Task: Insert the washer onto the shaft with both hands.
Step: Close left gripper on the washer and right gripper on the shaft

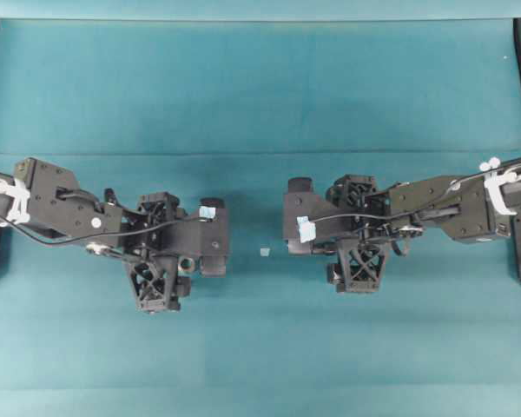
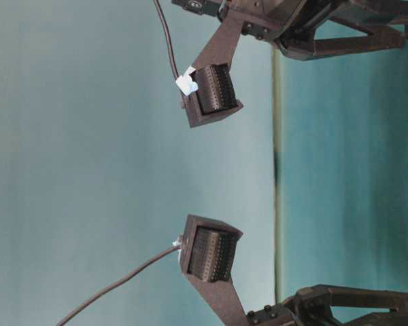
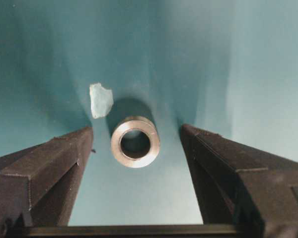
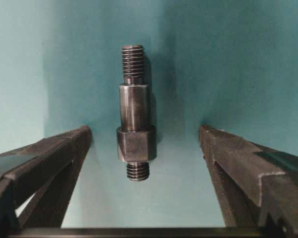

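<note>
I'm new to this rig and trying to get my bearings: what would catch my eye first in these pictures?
From overhead, two black arms face each other across a teal table, the left tool and right tool both open. In the left wrist view the washer lies between the fingers, untouched, a pale scrap just beyond it. In the right wrist view the shaft, threaded at both ends, lies between that tool's fingers, also untouched.

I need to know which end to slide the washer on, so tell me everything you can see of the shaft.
The shaft is a short dark grey metal rod lying on the teal table, lengthwise along the right wrist view. It has a threaded tip at the far end, a smooth round section, a wider collar, then a short threaded stub nearest the camera. It sits between the open right gripper fingers; neither touches it.
</note>
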Controlling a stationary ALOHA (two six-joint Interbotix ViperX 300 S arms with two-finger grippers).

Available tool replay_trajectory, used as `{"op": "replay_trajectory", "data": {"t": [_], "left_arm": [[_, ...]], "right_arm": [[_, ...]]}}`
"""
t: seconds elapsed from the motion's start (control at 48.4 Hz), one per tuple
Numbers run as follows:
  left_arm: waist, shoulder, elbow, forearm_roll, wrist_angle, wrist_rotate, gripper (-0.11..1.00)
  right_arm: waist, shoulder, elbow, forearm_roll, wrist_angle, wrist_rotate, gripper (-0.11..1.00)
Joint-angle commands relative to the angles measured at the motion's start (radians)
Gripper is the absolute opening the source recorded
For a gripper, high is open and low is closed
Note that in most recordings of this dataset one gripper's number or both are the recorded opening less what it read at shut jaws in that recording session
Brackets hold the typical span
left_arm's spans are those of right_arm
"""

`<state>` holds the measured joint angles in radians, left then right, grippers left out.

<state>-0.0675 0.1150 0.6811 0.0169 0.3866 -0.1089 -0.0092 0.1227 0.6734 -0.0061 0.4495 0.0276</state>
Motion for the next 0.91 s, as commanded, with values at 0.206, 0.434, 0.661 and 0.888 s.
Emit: {"op": "replay_trajectory", "data": {"t": [0.206,0.434,0.661,0.888], "left_arm": [[-0.003,0.005,0.000,0.002,-0.011,0.000,0.83],[-0.003,0.005,0.000,0.002,-0.009,0.002,0.83],[-0.003,0.003,-0.006,0.002,-0.006,0.002,0.83],[-0.003,-0.002,-0.006,0.002,-0.005,0.006,0.77]], "right_arm": [[-0.008,0.005,-0.002,0.000,-0.008,0.003,0.86],[-0.008,0.003,-0.002,0.000,-0.008,0.003,0.86],[-0.008,0.003,-0.002,0.000,-0.005,0.003,0.86],[-0.008,0.005,-0.005,0.000,-0.002,0.002,0.77]]}}
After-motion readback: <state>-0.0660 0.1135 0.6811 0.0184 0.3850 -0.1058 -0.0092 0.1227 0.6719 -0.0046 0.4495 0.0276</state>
